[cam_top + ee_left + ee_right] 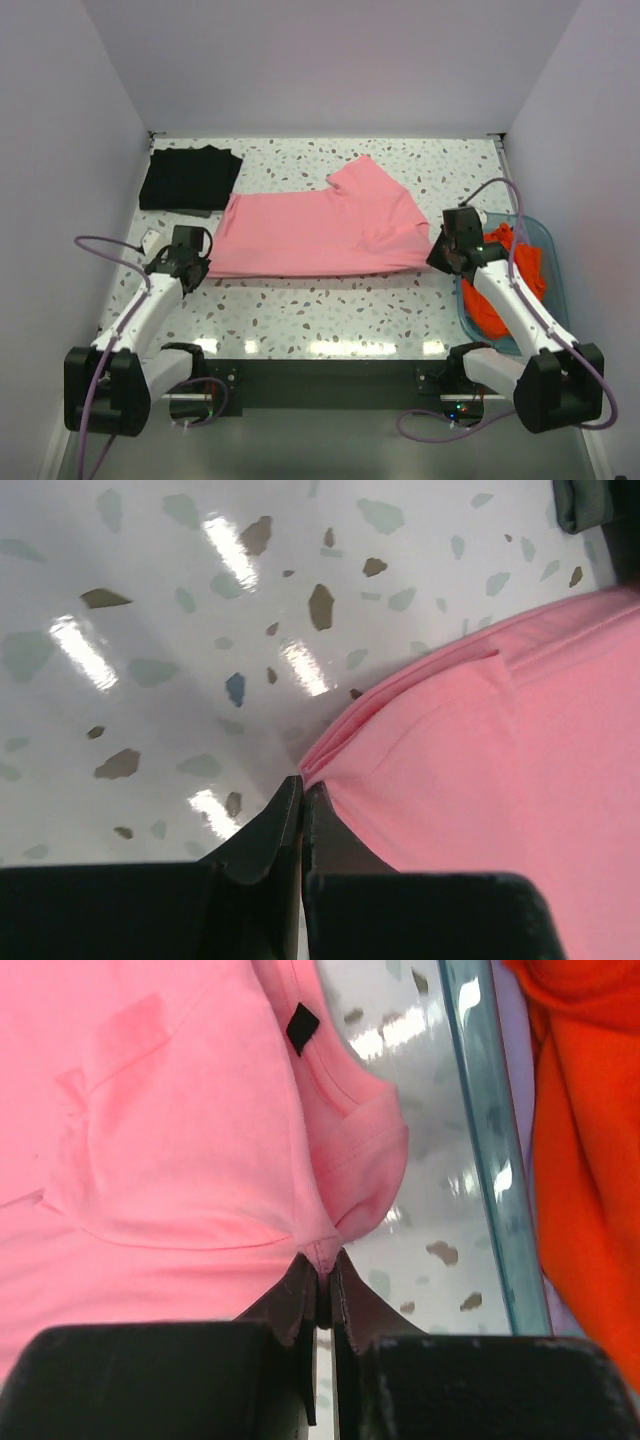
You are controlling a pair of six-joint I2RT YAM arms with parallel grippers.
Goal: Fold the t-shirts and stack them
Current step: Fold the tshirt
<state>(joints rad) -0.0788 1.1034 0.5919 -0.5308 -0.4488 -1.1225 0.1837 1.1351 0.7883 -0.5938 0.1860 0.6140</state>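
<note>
The pink t-shirt (320, 230) lies spread across the middle of the table, folded lengthwise, one sleeve pointing to the back. My left gripper (197, 267) is shut on its near left corner (320, 765). My right gripper (436, 256) is shut on its near right corner (325, 1252). The pink cloth fills much of both wrist views. A folded black t-shirt (188, 178) lies at the back left. Orange-red t-shirts (510, 280) sit heaped in the tub on the right, also seen in the right wrist view (590, 1160).
The teal see-through tub (555, 260) stands at the right edge, its rim close to my right gripper (480, 1110). White walls enclose the speckled table (330, 315) on three sides.
</note>
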